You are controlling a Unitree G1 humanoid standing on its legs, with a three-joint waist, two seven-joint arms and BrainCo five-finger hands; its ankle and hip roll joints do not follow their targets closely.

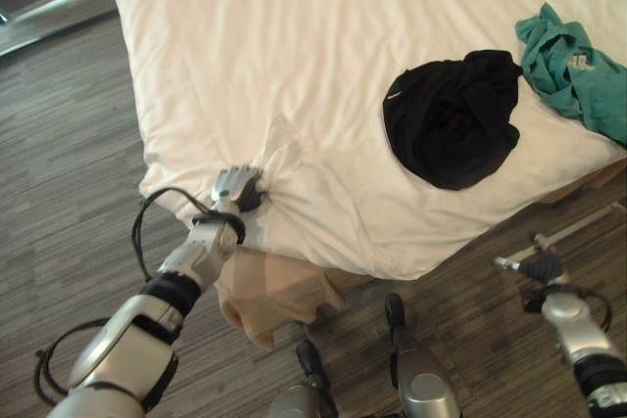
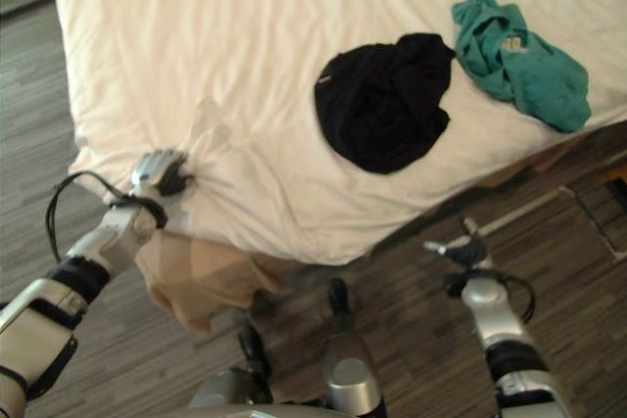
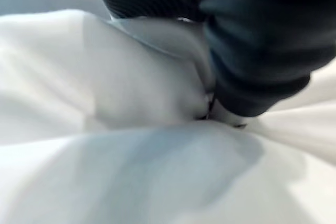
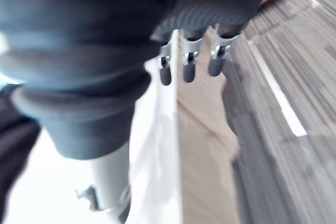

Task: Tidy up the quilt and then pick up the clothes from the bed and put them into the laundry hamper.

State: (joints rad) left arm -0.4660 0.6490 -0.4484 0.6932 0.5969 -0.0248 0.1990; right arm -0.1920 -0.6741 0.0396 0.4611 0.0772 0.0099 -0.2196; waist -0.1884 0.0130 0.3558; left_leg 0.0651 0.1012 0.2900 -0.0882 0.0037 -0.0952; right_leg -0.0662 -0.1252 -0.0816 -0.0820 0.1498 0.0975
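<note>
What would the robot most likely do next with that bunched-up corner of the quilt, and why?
Probably pull the corner outward to flatten it. The left robot hand is shut on a puckered fold of the white quilt, creases radiate from it, and the black garment and green garment lie untouched.

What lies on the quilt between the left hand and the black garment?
Nothing: from the left hand to the black garment the left eye view shows bare white quilt.
</note>
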